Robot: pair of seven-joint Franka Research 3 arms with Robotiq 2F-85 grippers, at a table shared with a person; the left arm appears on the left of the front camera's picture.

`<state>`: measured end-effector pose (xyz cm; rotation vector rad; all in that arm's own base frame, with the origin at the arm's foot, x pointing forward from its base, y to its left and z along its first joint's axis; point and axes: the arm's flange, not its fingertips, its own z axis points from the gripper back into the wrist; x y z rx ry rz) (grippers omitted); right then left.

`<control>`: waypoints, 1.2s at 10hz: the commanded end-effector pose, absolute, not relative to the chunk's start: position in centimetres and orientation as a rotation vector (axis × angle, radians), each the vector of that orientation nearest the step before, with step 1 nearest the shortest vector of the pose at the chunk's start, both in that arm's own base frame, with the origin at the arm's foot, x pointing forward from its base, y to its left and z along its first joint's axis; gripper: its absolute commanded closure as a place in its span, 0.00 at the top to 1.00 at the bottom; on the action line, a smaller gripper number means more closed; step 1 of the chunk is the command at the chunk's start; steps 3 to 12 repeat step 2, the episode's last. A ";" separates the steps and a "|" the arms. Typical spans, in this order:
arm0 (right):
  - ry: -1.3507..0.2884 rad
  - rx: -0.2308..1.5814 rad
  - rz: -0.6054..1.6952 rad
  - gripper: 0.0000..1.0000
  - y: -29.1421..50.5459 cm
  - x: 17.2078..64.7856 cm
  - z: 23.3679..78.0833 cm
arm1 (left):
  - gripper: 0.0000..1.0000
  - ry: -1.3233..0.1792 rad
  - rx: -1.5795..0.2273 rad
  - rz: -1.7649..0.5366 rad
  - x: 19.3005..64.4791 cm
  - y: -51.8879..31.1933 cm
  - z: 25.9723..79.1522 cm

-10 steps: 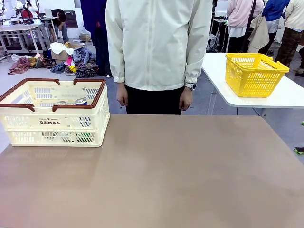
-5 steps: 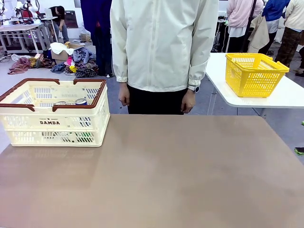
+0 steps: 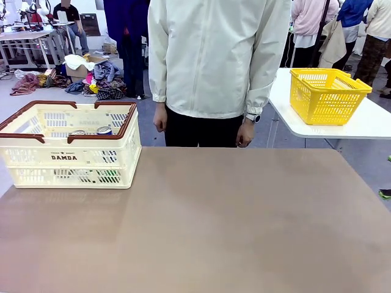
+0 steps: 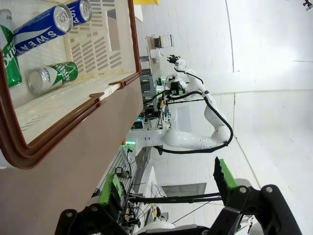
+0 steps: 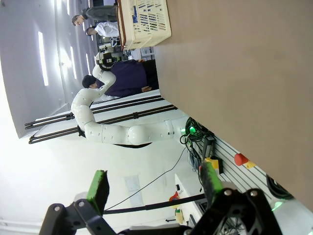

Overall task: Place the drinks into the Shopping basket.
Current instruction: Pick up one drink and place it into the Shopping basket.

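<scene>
The Shopping basket (image 3: 67, 157), cream with a brown rim and "DAMDA" on its side, stands at the table's far left. Silver tops of drinks (image 3: 104, 130) show inside it. From the left wrist view I look down into the basket (image 4: 78, 105): a blue "Pocari Sweat" can (image 4: 41, 29) and a green can (image 4: 51, 77) lie on its floor among several drinks. My left gripper (image 4: 166, 188) hangs open and holds nothing, off to the side of the basket. Over the bare table my right gripper (image 5: 154, 186) is open too, far from the basket (image 5: 145, 19).
A person in a cream jacket (image 3: 217, 55) stands at the table's far edge, hands down at the sides. A yellow basket (image 3: 327, 94) sits on a separate white table at the back right. The brown tabletop (image 3: 214, 226) is bare from the middle to the right.
The person has shifted a little to the right. The basket and the drinks have not moved.
</scene>
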<state>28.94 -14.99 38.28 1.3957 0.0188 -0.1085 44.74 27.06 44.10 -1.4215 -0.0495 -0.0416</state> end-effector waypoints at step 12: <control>0.036 1.394 -0.115 1.00 -15.1 28.9 38.8 | 1.00 -0.045 -1.429 -0.044 44.4 27.0 44.4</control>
